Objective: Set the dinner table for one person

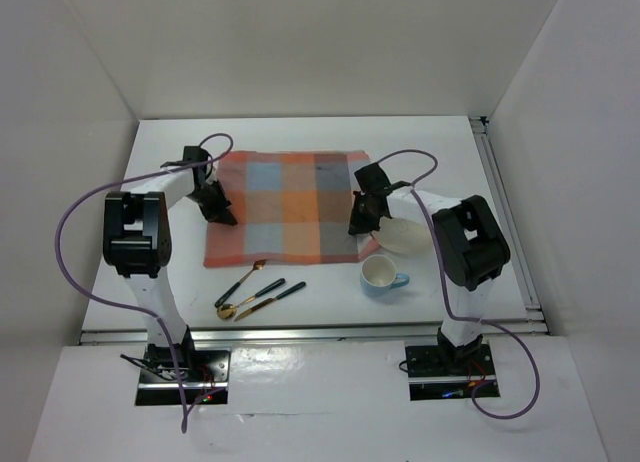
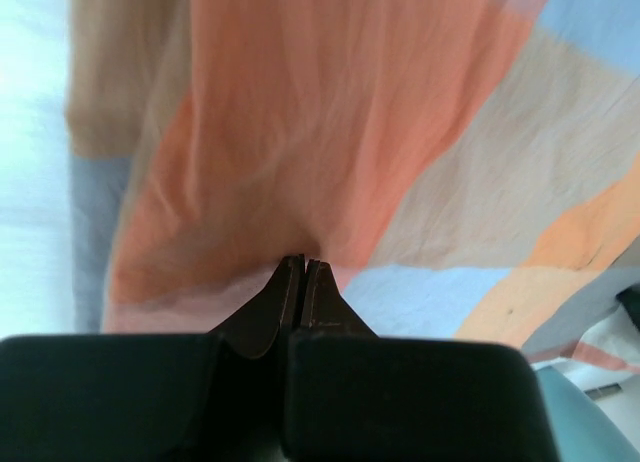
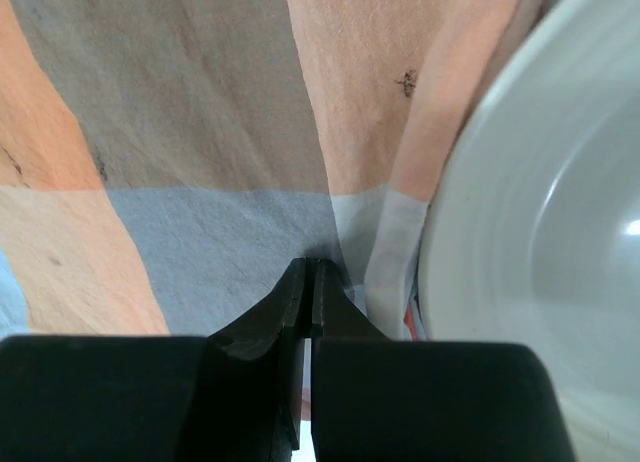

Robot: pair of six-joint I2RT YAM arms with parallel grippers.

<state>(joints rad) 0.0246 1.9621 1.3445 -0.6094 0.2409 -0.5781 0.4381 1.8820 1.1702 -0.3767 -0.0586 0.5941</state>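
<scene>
The white counter fills the floor of a plain white-walled enclosure, with metal rails along its right and near edges. A checked cloth mat lies at its middle. The left pincer is clenched on the mat's left edge, and the right pincer on its right edge, beside a white dish.

The left gripper rises from 6 o'clock, its two dark fingers pressed together on a puckered fold of the checked cloth. The orange, tan and pale blue cloth fills most of the view. A strip of white table shows at 9 o'clock.
</scene>
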